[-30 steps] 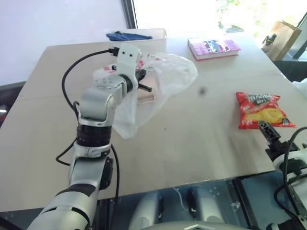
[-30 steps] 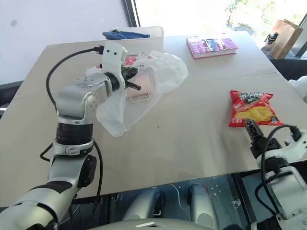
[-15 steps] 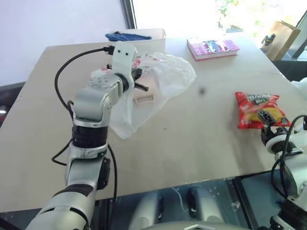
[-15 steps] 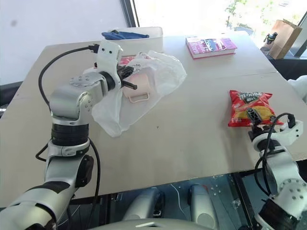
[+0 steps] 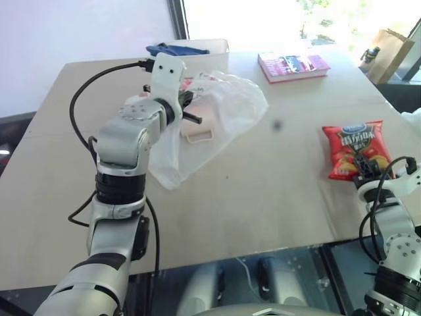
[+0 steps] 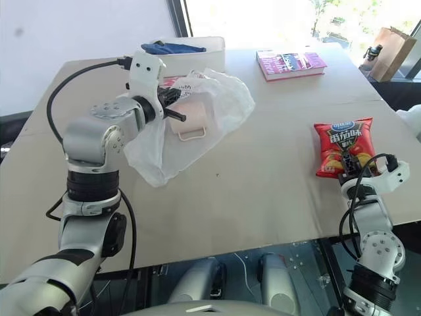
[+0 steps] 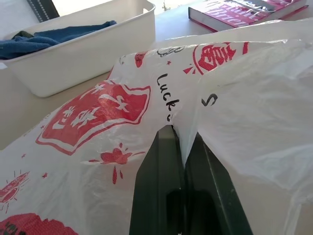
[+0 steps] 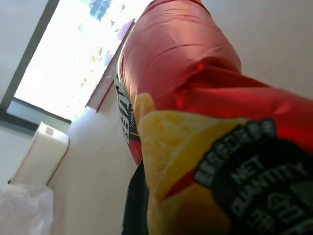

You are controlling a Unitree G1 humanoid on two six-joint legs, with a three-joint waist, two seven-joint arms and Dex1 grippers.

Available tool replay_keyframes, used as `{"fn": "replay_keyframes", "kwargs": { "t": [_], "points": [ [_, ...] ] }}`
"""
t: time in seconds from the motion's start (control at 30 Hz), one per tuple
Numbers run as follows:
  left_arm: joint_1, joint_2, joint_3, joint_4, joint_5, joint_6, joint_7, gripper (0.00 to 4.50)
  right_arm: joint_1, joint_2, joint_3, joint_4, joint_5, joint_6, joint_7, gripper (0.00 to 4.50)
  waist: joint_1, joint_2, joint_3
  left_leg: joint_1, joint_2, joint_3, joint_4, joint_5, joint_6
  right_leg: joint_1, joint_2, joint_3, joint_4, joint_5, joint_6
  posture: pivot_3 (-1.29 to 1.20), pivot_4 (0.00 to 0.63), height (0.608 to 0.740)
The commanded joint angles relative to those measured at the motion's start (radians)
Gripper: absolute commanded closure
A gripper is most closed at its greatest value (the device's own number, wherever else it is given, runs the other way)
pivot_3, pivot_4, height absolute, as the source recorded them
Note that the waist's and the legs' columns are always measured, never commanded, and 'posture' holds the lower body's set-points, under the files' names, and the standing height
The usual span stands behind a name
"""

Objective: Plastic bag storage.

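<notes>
Bag pinched, left side.
Left fingers [image 7: 183, 161] clenched on plastic bag [image 5: 227, 108] fold; right fingers [image 6: 350, 164] clamp chip packet [image 6: 342, 146].

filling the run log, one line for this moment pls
left gripper: shut on plastic bag | right gripper: shut on chip packet

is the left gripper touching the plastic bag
Touching. In the left wrist view the left gripper has its two black fingers closed on a fold of the plastic bag, the film pinched between them.
</notes>
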Motion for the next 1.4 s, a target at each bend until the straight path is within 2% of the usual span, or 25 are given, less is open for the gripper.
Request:
{"fn": "replay_keyframes", "kwargs": {
  "t": [0.03,0.2,0.37,0.47,0.6,0.7,0.77,1.0,1.17,1.3,1.4],
  "points": [
    [-0.011,0.005,0.021,-0.040,0.003,-0.008,0.011,4.50,0.036,-0.051,0.025,-0.125,0.024,0.026,0.050,4.47,0.000,0.000,0.000,0.000,0.000,0.000,0.000,0.000,0.000,0.000,0.000,0.000,0.000,0.000,0.000,0.00,0.150,0.740],
    [-0.022,0.000,0.026,-0.020,-0.002,-0.013,0.013,4.50,0.128,-0.150,0.068,-0.287,0.195,0.128,0.106,4.47,-0.001,0.000,0.000,0.000,0.000,0.000,0.000,0.000,0.000,0.000,0.000,0.000,0.000,0.000,0.000,0.00,0.150,0.740],
    [-0.039,-0.004,0.016,0.005,-0.001,-0.025,0.005,4.50,0.219,-0.328,0.165,-0.492,0.527,0.218,0.155,4.47,-0.002,-0.001,0.000,0.000,0.000,0.000,0.000,-0.001,0.002,0.000,0.000,0.000,0.000,0.000,0.000,0.00,0.150,0.740],
    [-0.040,-0.011,0.014,0.001,-0.005,-0.027,0.004,4.50,0.171,-0.416,0.245,-0.501,0.623,0.217,0.119,4.47,-0.002,-0.004,0.000,0.000,0.000,0.000,0.002,-0.003,0.005,0.001,0.000,0.000,-0.001,0.000,0.000,0.00,0.150,0.740],
    [-0.031,-0.015,0.008,-0.022,-0.013,-0.033,-0.010,4.50,-0.020,-0.427,0.418,-0.381,0.559,0.236,0.032,4.47,-0.003,-0.008,0.000,0.001,0.001,0.001,0.003,-0.003,0.005,0.002,0.000,0.000,-0.001,0.000,0.000,0.00,0.150,0.740],
    [-0.036,-0.011,0.012,-0.055,-0.036,-0.039,-0.043,4.50,-0.136,-0.368,0.506,-0.245,0.524,0.236,-0.029,4.47,0.000,-0.009,0.001,0.001,0.001,0.000,0.003,-0.002,0.003,0.002,0.001,-0.001,-0.001,0.000,0.000,0.00,0.150,0.740],
    [-0.031,-0.004,0.018,-0.091,-0.054,-0.030,-0.062,4.50,-0.232,-0.310,0.562,-0.132,0.447,0.244,-0.043,4.47,0.001,-0.009,0.001,-0.001,0.001,0.000,0.003,0.000,0.000,0.001,0.000,-0.001,0.000,0.000,0.000,0.00,0.150,0.740],
    [0.002,0.013,0.024,-0.202,-0.104,0.006,-0.089,4.50,-0.536,-0.079,0.625,0.171,0.283,0.249,-0.059,4.47,-0.003,-0.009,0.001,-0.003,0.001,0.000,0.001,0.000,0.000,-0.002,0.000,0.000,-0.002,0.000,0.000,0.00,0.150,0.740],
    [0.014,0.007,0.025,-0.232,-0.124,0.021,-0.082,4.50,-0.752,0.110,0.664,0.451,0.066,0.197,0.069,4.47,-0.007,-0.009,0.001,-0.003,0.001,0.000,0.001,0.000,0.000,-0.003,0.000,-0.001,-0.001,0.000,0.000,0.00,0.150,0.740],
    [0.014,0.001,0.029,-0.248,-0.141,0.027,-0.077,4.50,-0.904,0.252,0.624,0.809,-0.130,0.021,0.182,4.47,-0.008,-0.009,0.001,-0.003,0.001,0.000,0.001,0.000,0.000,-0.003,0.001,-0.001,-0.001,0.000,0.000,0.00,0.150,0.740],
    [0.031,-0.003,0.027,-0.259,-0.144,0.025,-0.067,4.50,-1.013,0.320,0.560,1.055,-0.208,-0.090,0.285,3.57,-0.008,-0.009,0.001,-0.003,0.000,-0.001,0.001,0.000,0.000,-0.003,0.000,-0.002,-0.001,0.000,0.000,0.00,0.150,0.740]
  ]
}}
